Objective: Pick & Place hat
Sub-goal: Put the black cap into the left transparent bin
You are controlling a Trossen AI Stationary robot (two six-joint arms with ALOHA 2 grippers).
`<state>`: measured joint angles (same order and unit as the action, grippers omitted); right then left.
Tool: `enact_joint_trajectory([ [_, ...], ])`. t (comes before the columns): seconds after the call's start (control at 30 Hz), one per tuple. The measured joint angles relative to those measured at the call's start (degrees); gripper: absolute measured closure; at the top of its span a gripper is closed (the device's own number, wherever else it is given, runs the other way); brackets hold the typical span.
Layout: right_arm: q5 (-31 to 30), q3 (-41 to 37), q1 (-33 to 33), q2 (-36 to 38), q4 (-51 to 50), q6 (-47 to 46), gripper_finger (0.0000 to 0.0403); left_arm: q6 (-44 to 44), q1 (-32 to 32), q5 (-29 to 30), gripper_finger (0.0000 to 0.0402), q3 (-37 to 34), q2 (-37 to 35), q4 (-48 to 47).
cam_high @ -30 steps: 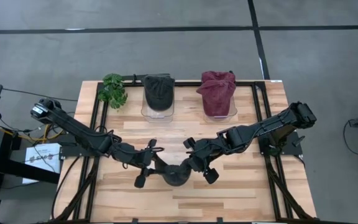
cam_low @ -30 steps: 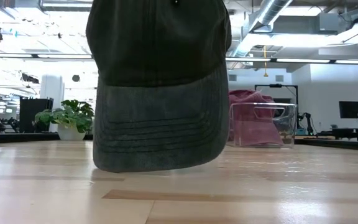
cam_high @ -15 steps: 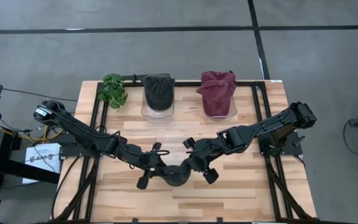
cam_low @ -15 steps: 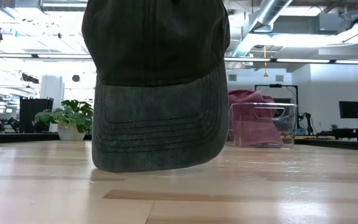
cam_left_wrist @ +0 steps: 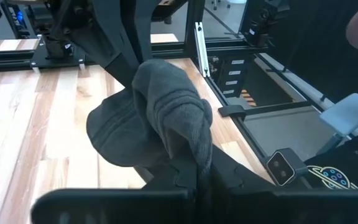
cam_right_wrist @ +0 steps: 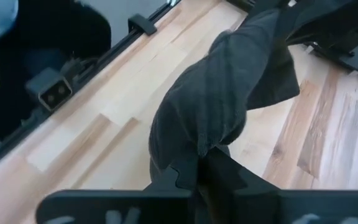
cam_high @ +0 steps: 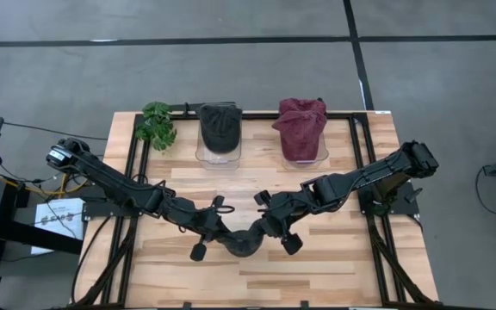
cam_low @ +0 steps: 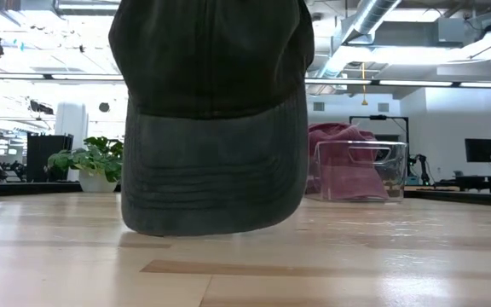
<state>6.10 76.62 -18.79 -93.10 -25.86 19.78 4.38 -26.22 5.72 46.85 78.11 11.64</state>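
Note:
A dark grey hat point(cam_high: 244, 244) hangs near the table's front edge at its middle, between both grippers. In the low view the hat point(cam_low: 211, 111) shows its brim point(cam_low: 211, 188) pointing down toward the wood. My left gripper point(cam_high: 223, 234) is shut on the hat from its left side. From the hat's right side my right gripper point(cam_high: 263, 231) is shut on it as well. The wrist views show the crown cloth point(cam_left_wrist: 166, 112) point(cam_right_wrist: 222, 106) bunched and drawn up into each gripper point(cam_left_wrist: 197, 180) point(cam_right_wrist: 201, 168). My left gripper pinches a bunched fold of the hat's crown cloth point(cam_left_wrist: 190, 142) between its two fingers, coming level from the table's left. The hat hangs from the hold. Whether the brim's lower edge touches the table, I cannot tell. My right gripper pinches a gathered fold of the crown point(cam_right_wrist: 197, 134) between its two fingers, coming from the table's right and slanting down. The cloth runs twisted away from the fingers toward the other arm.
At the back stand a small green plant point(cam_high: 157, 123), a dark hat on a clear stand point(cam_high: 220, 129) and a maroon hat on a clear stand point(cam_high: 300, 127). Black rails point(cam_high: 136, 164) run along the table's left and right sides.
My left gripper has shut on the hat's crown cloth. The hat has shifted a little toward the left in the low view. My right gripper has kept its hold.

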Motion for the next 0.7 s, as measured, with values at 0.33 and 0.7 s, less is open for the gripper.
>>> enact_joint_trajectory([
  [0.33,-0.1,0.0,-0.1,0.0,0.4,-6.8,0.0311,0.0,-0.1,0.0,0.0394,0.0,0.0,0.0],
  [0.7,-2.5,0.0,-0.4,0.6,-4.4,-7.4,0.0214,0.6,-0.1,-1.5,0.0394,0.0,-0.1,-0.5],
])
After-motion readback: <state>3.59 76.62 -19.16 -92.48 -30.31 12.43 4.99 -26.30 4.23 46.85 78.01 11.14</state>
